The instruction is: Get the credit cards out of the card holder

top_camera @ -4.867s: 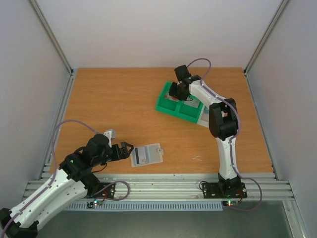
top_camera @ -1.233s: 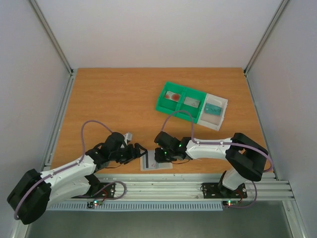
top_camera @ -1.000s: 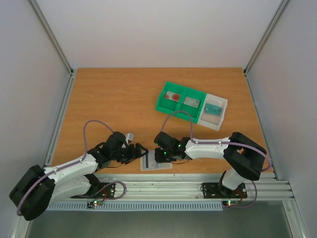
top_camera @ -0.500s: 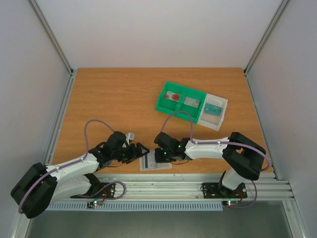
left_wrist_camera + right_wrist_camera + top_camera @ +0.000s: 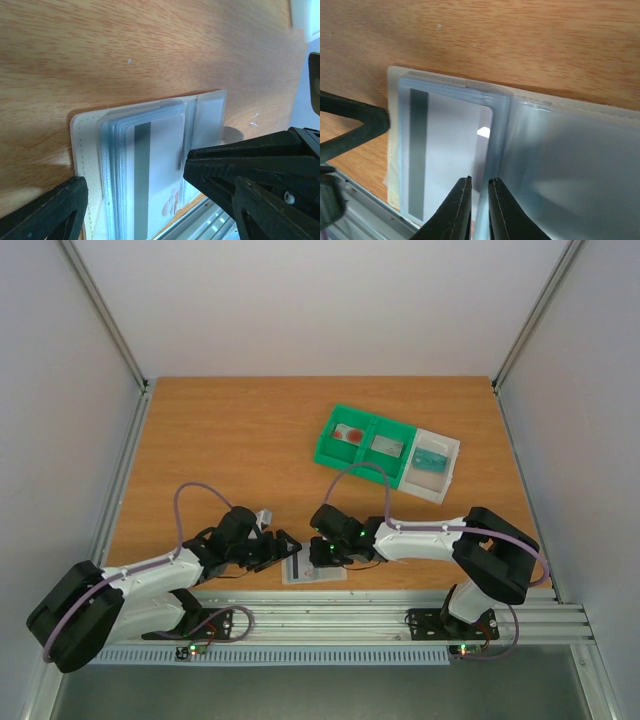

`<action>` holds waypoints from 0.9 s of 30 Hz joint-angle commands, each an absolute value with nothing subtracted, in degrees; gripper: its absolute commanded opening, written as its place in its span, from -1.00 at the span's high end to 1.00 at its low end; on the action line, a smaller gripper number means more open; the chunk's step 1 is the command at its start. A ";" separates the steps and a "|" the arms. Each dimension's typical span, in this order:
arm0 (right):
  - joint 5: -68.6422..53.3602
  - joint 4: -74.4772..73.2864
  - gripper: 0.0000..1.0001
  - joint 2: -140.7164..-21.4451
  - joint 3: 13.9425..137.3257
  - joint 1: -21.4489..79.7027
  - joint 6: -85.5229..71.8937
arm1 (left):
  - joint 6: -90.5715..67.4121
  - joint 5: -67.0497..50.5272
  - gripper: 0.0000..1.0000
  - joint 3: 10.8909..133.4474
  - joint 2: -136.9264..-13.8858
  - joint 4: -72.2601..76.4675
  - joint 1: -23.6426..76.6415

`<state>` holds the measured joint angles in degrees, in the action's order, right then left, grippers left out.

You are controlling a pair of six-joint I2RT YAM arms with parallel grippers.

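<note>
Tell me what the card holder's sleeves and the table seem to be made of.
The sleeves of the card holder look like clear, glossy soft plastic: the striped card shows through hazily. The table looks like wood or laminate: visible grain.

no legible text, labels or numbers

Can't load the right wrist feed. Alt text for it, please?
The right end effector, fingers nearly closed, sits at the right edge of a pale, dark-striped card sleeved in the open card holder on the wooden table. One finger of the left end effector shows at far left.
</note>
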<state>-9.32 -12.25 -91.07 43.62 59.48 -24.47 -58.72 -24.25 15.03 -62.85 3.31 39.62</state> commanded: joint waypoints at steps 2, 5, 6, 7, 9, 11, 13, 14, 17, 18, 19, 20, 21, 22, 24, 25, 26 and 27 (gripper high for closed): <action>-9.95 -11.60 0.73 -90.92 45.50 60.03 -24.71 | -58.80 -24.70 -0.59 14.42 -63.54 6.91 39.81; -10.02 -11.50 0.73 -91.81 45.53 60.03 -24.74 | -58.80 -24.78 -0.59 14.41 -63.54 6.92 39.81; -9.95 -11.62 0.74 -92.14 45.48 60.03 -24.78 | -58.80 -24.83 -0.59 14.41 -63.50 6.87 39.81; -9.71 -11.91 0.74 -92.46 45.46 60.03 -24.72 | -58.84 -24.87 -0.59 14.41 -63.46 6.92 39.78; -8.52 -12.89 0.74 -92.97 45.04 59.98 -24.65 | -58.95 -25.04 -0.59 14.41 -63.22 6.91 39.79; -7.37 -13.53 0.76 -93.15 44.07 60.03 -24.84 | -59.05 -25.24 -0.59 14.41 -62.99 6.90 39.81; -6.52 -13.91 0.80 -93.08 43.26 60.11 -24.82 | -59.14 -25.45 -0.59 14.46 -62.85 6.94 39.80; -6.24 -14.03 0.82 -93.20 42.96 60.12 -24.89 | -59.23 -25.63 -0.59 14.54 -62.84 6.92 39.79; -6.17 -13.45 0.88 -93.71 41.97 60.12 -25.24 | -59.46 -26.34 -0.59 14.76 -63.01 7.58 39.77; -6.42 -12.99 0.89 -93.91 41.68 60.12 -25.42 | -59.64 -26.67 -0.59 14.77 -63.02 8.03 39.81; -6.54 -12.49 0.91 -94.07 41.39 60.12 -25.63 | -59.88 -26.90 -0.59 14.77 -63.02 8.40 39.80; -6.58 -12.15 0.92 -94.20 41.11 60.12 -25.93 | -60.06 -27.09 -0.60 14.77 -62.95 8.81 39.80; -6.67 -11.57 0.92 -94.14 40.72 60.12 -26.22 | -60.23 -27.27 -0.60 14.84 -62.81 8.89 39.81; -6.76 -11.11 0.93 -94.10 40.43 60.12 -26.39 | -60.32 -27.40 -0.60 14.85 -62.65 9.00 39.81; -6.89 -10.53 0.93 -94.03 40.03 60.12 -26.53 | -60.51 -27.47 -0.61 14.79 -62.35 9.01 39.81; -7.00 -10.35 0.94 -93.89 39.90 60.12 -26.52 | -60.59 -27.43 -0.61 14.77 -62.18 9.10 39.81; -7.09 -10.15 0.94 -93.84 39.86 60.12 -26.52 | -60.64 -27.42 -0.61 14.77 -62.03 9.12 39.81; -7.19 -9.99 0.94 -93.75 39.82 60.11 -26.54 | -60.71 -27.47 -0.61 14.77 -61.92 9.09 39.81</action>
